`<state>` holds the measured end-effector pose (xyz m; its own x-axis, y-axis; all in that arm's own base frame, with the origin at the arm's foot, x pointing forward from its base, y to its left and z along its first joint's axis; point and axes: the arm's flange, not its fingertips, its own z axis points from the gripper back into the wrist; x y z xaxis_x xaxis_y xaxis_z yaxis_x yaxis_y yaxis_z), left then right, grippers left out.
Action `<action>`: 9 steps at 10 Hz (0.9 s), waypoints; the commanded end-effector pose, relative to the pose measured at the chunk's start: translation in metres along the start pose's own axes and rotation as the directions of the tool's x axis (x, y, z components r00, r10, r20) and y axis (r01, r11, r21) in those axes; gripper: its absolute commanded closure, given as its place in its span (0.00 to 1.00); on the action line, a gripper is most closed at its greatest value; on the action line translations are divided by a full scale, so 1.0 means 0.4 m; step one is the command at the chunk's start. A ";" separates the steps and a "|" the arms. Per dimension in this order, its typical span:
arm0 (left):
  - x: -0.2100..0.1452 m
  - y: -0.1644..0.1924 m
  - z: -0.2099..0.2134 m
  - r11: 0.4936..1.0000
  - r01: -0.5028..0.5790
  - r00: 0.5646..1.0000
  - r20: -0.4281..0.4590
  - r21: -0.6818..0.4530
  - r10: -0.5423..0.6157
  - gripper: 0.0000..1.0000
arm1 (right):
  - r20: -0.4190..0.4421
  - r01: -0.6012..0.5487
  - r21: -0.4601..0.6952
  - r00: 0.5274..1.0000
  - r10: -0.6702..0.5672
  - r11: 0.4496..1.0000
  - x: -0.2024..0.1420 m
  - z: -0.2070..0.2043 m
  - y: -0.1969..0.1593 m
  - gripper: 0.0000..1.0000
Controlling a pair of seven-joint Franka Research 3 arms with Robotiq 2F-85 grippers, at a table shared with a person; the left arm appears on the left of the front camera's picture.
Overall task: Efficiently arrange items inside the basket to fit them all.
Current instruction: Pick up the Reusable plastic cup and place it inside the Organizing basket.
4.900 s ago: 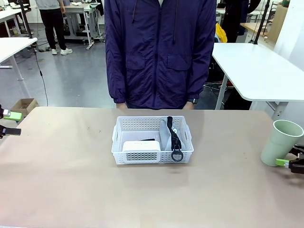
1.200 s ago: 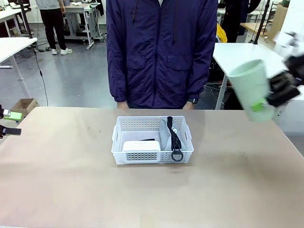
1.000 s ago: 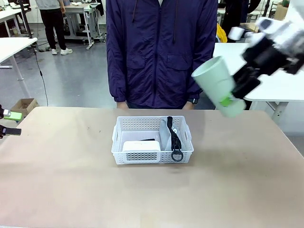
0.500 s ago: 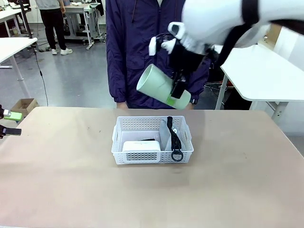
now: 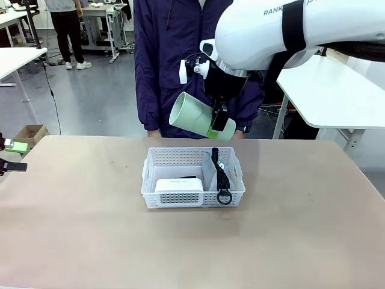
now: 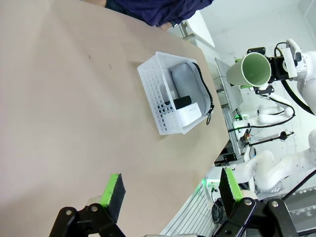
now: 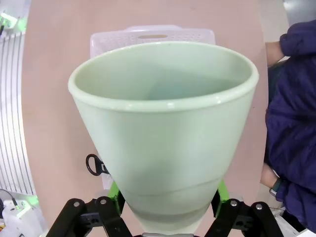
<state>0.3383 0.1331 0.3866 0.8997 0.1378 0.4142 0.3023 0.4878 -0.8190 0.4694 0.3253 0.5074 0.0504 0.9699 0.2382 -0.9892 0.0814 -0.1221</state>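
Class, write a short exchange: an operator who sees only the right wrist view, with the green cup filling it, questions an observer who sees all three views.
Operator: The cup blocks my view. What is already in the basket?
Observer: A grey pouch on the robot's right side, with a white block and a black stapler on the left.
Operator: And the left gripper?
Observer: Open and empty, far off at the table's left edge.

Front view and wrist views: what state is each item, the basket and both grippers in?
Cup: held in the air above the basket, tipped on its side.
Right gripper: shut on the cup.
Left gripper: open, holding nothing.
Basket: on the table.
Pouch: in the basket, on edge.
White block: in the basket.
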 end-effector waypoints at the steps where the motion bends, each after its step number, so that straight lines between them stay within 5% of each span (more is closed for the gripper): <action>1: -0.014 -0.007 0.001 1.000 -0.002 1.000 -0.004 0.003 0.002 0.00 | -0.089 -0.111 -0.170 0.991 0.097 0.979 0.024 -0.013 0.017 0.18; 5: -0.014 -0.007 0.001 1.000 -0.002 1.000 -0.004 0.003 0.002 0.00 | -0.098 -0.113 -0.157 0.990 0.098 0.981 0.179 -0.134 0.057 0.18; 9: -0.014 -0.007 0.001 1.000 -0.002 1.000 -0.004 0.003 0.002 0.00 | -0.248 -0.001 -0.106 0.968 -0.026 0.994 0.231 -0.256 0.077 0.18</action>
<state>0.3382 0.1330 0.3867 0.8996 0.1379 0.4145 0.3025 0.4878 -0.8188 0.4503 0.4250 0.4249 0.0613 0.9976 0.0327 -0.9709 0.0672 -0.2297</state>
